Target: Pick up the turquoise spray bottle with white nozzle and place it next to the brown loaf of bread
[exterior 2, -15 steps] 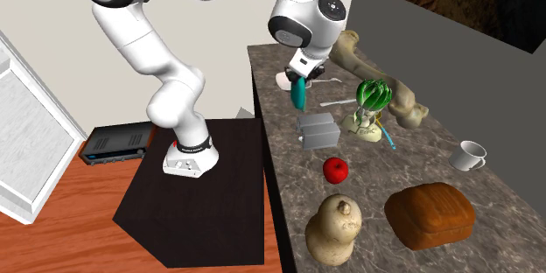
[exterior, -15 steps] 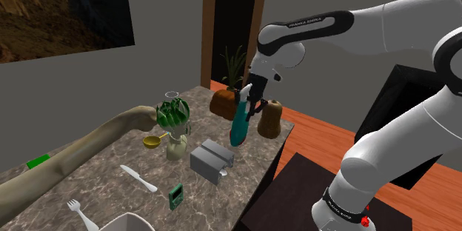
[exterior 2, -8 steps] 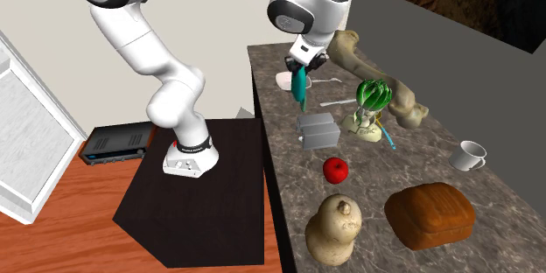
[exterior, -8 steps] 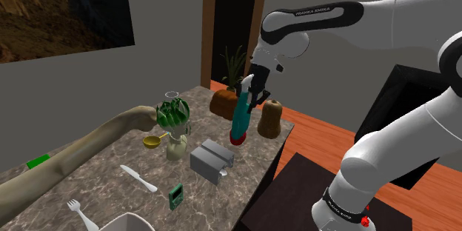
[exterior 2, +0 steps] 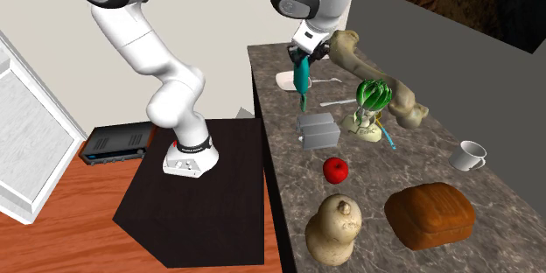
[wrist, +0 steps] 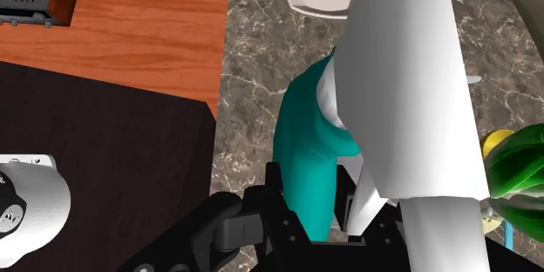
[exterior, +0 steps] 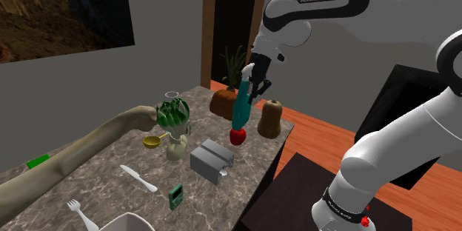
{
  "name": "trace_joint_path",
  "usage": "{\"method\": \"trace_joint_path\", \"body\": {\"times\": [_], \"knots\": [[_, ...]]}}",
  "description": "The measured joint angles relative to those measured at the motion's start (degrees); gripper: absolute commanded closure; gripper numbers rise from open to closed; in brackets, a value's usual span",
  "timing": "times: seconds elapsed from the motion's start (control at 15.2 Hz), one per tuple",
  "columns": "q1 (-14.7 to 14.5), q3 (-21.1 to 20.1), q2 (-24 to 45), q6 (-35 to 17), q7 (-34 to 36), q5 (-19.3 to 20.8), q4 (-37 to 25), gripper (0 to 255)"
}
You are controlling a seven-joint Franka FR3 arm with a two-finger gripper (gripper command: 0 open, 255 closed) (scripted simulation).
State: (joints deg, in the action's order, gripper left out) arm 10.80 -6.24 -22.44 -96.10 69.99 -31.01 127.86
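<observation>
The turquoise spray bottle (exterior: 240,109) hangs tilted in the air, clear of the counter (exterior: 100,185), with its upper end clamped in the tool (exterior: 255,83). The tool's fingers are closed against the bottle's body, which the wrist view shows as the turquoise body (wrist: 307,170) seated between them. For the step in hand, which is the carry, hold the height until the bottle has passed over the grey box (exterior 2: 318,129), the red apple (exterior 2: 335,170) and the tan squash (exterior 2: 334,226). Then bring it towards the brown loaf of bread (exterior 2: 430,214) and lower it onto bare counter just beside the loaf, not onto it. Level the bottle before release so that its base lands flat, since a tilted release would probably let it topple. Note the limits of the views. In the shoulder view the bottle appears directly above the apple and near the loaf (exterior: 222,102), whereas the second exterior view puts it well apart from the loaf. Its true position over the counter is therefore hard to judge. In the wrist view a large white shape, probably the nozzle, covers much of the counter ahead, and the fingertips' contact points are partly hidden.
</observation>
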Motion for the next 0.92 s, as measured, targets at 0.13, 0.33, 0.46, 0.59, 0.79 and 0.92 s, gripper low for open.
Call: {"method": "trace_joint_path", "body": {"times": [0.13,0.33,0.46,0.59,0.79,0.92], "knots": [[0.5,0.6,3.5,0.1,-0.9,0.7,-3.1,255],[1.6,2.1,9.2,0.1,-3.2,1.9,-7.7,255],[2.0,2.5,13.0,-0.2,-4.0,2.4,-10.8,255],[2.6,3.2,16.3,0.2,-5.1,2.9,-13.9,255],[3.7,4.5,23.2,1.5,-6.8,3.8,-21.3,255],[4.1,4.8,27.4,1.8,-7.4,4.1,-25.4,255]]}}
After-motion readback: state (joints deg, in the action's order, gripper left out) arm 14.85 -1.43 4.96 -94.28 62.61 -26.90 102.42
